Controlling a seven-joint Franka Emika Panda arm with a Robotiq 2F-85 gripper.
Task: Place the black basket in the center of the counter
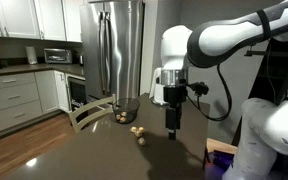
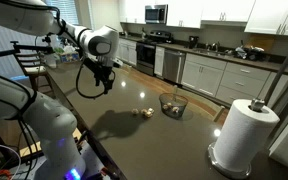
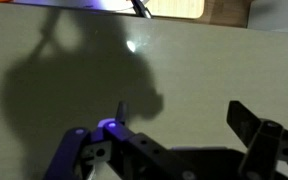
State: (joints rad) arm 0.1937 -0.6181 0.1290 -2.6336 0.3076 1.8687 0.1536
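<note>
The black basket (image 1: 123, 108) of thin wire mesh sits near the far edge of the dark counter (image 1: 94, 150), with tan lumps inside it. It also shows in an exterior view (image 2: 172, 104). My gripper (image 1: 173, 128) hangs above the counter (image 2: 124, 135), well to the side of the basket, fingers pointing down. It shows too in an exterior view (image 2: 106, 86). In the wrist view the gripper (image 3: 182, 118) is open and empty, with only bare counter (image 3: 74, 70) and its shadow below. The basket is out of the wrist view.
Loose tan lumps (image 1: 138, 133) lie on the counter between basket and gripper, also seen in an exterior view (image 2: 141, 113). A paper towel roll (image 2: 246, 135) stands near a counter corner. A chair back (image 1: 89, 115) and a steel fridge (image 1: 119, 50) are behind the counter.
</note>
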